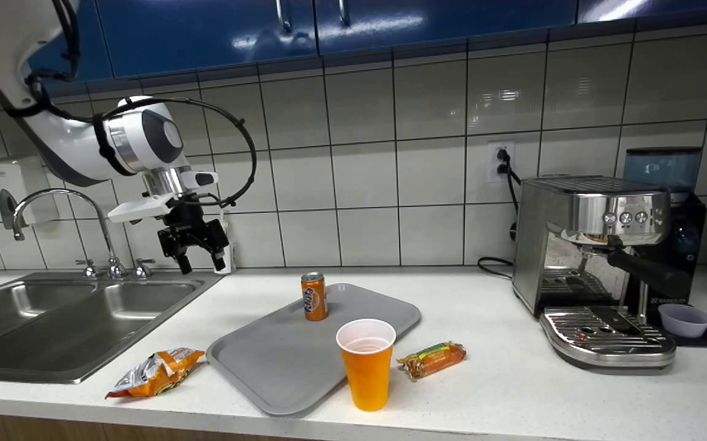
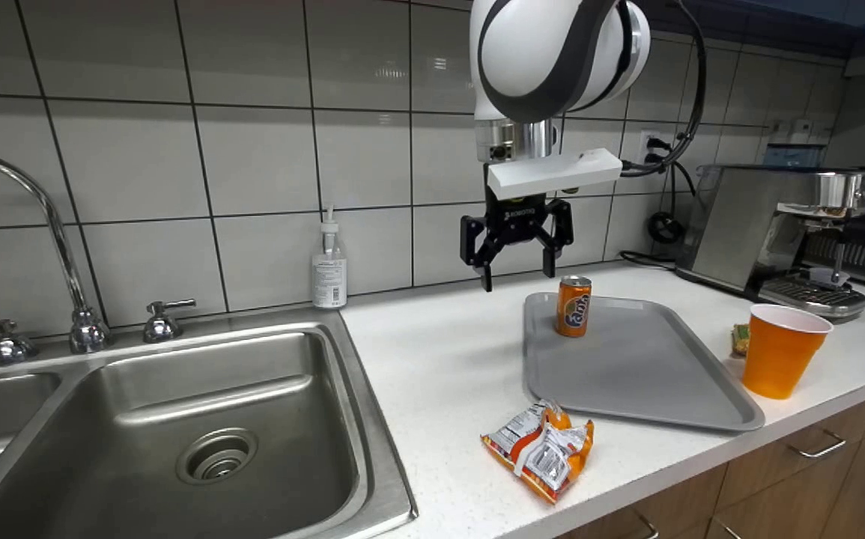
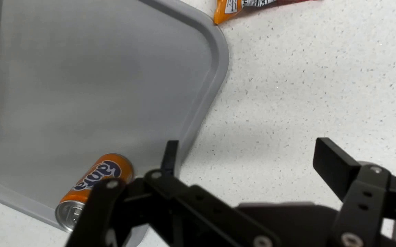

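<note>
On the tray (image 1: pixel 280 361) stands an orange, silver-topped Fanta can (image 1: pixel 314 297).

the gripper (image 2: pixel 517 275) is black, can (image 2: pixel 573 307) orange, counter (image 3: pixel 287 85) speckled white.

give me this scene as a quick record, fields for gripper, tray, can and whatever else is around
gripper: open, holding nothing, hangs above the counter
tray: gray, flat on the counter
can: orange, Fanta label, upright on the tray
snack bag: orange and silver, by a tray corner
cup: orange outside, pale inside, upright beside the tray
packet: lying on the counter near the cup
background: sink, pump bottle, coffee machine
</note>
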`<action>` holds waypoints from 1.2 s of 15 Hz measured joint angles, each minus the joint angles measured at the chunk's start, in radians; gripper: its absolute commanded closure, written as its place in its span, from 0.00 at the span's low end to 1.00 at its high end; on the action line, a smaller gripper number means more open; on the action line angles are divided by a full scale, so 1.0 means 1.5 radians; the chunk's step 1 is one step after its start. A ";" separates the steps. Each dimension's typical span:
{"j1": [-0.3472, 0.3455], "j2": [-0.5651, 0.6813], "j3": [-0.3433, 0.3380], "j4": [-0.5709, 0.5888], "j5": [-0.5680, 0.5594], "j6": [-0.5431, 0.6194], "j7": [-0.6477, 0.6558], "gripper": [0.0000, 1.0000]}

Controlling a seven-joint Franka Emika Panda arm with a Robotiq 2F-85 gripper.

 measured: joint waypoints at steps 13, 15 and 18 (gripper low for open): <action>0.026 -0.014 0.021 -0.072 0.000 0.009 0.042 0.00; 0.027 -0.018 0.025 -0.086 0.000 0.009 0.043 0.00; 0.027 -0.026 0.029 -0.107 0.000 0.009 0.043 0.00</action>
